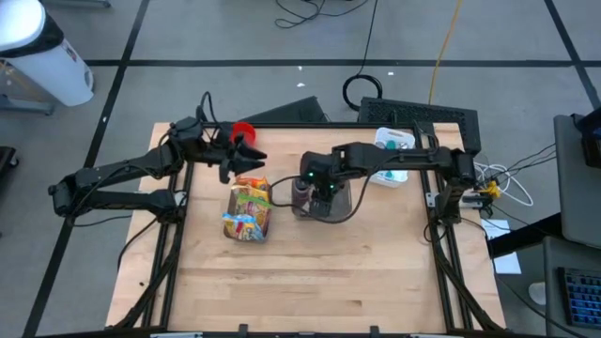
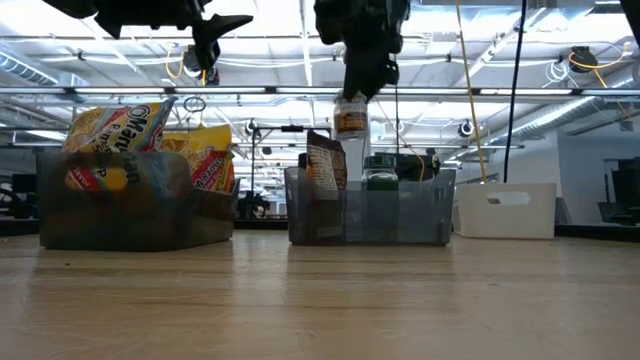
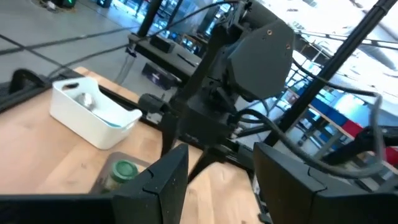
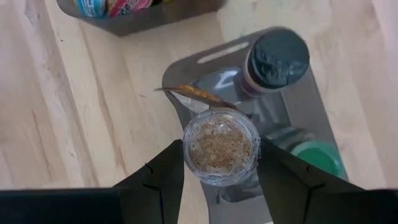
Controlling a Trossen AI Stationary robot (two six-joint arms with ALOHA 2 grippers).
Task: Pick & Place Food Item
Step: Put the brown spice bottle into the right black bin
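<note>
On my right wrist camera, the right gripper [image 4: 221,165] has its two fingers closed against the sides of a small clear jar [image 4: 221,145] of brownish crumbs, holding it up in the air. Directly beneath the jar sits the grey bin [image 4: 298,106], with a dark-capped bottle [image 4: 273,61], a green lid [image 4: 318,155] and a brown packet [image 4: 194,94] inside. From table height, the jar [image 2: 350,116] hangs clear above the bin's rim [image 2: 370,205]. Beside it stands a second bin [image 1: 248,209] packed with snack bags. My left gripper [image 1: 246,156] hovers above that bin's far edge, fingers parted and holding nothing. Farther back, a white tray [image 1: 390,155] rests near the table's far right edge.
</note>
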